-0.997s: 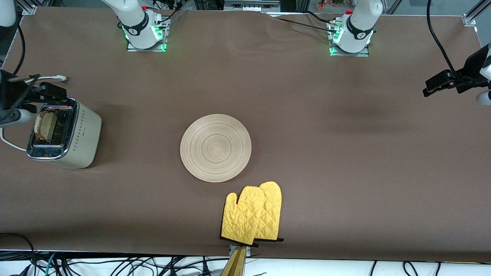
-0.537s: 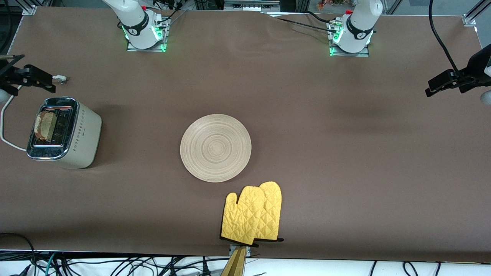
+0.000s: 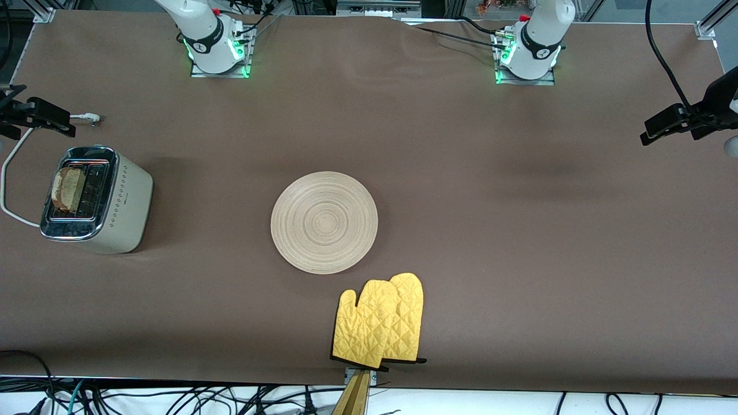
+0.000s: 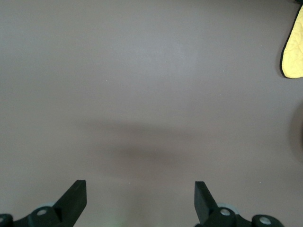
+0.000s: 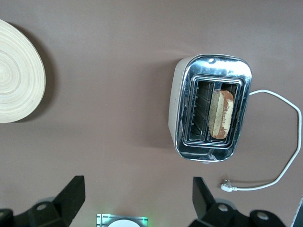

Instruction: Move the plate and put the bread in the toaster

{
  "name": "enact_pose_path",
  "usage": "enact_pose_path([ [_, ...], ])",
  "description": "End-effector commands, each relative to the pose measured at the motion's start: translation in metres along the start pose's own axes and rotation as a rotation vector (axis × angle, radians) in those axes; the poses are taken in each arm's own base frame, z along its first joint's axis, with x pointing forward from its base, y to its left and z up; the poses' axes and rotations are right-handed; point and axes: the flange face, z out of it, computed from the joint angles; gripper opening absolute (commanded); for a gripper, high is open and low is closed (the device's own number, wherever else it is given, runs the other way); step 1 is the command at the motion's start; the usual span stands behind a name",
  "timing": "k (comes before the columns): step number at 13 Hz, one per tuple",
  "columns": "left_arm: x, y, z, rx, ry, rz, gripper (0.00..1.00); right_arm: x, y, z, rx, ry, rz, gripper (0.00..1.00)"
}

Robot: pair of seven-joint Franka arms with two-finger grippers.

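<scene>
Speckled brown, the bread [image 3: 64, 188] stands in the toaster [image 3: 98, 201], in the slot farther from the plate; the right wrist view shows its crusted top edge [image 5: 221, 115] and the neighbouring slot dark, which the front view only hints at. That wrist view also traces the white cord [image 5: 284, 142] looping to its loose plug. The toaster sits near the table edge at the right arm's end. The wooden plate [image 3: 324, 222] lies mid-table, well apart from the toaster, with bare brown mat around it except for the yellow oven mitts [image 3: 379, 321], nearer the front camera and just beside its rim. The right gripper [image 3: 36, 115] hangs over the cord by the table edge, jaws spread; half a second ago it was marginally lower in the front view. The left gripper [image 3: 677, 124], jaws spread too, waits over bare mat at its own end, unchanged.
</scene>
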Motion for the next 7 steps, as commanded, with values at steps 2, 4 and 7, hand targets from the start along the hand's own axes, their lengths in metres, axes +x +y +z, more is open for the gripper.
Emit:
enact_pose_path([
  [2, 0.0016, -0.0018, -0.0070, 0.012, 0.005, 0.000, 1.00, 0.0009, -0.0021, 0.0026, 0.017, 0.000, -0.015, 1.00],
  [4, 0.0016, -0.0018, -0.0070, 0.012, 0.005, 0.000, 1.00, 0.0012, -0.0043, 0.0025, 0.014, 0.000, -0.016, 1.00],
  [7, 0.0016, -0.0018, -0.0077, 0.012, 0.007, 0.001, 1.00, 0.0013, -0.0012, 0.0035, 0.017, -0.001, -0.023, 1.00],
])
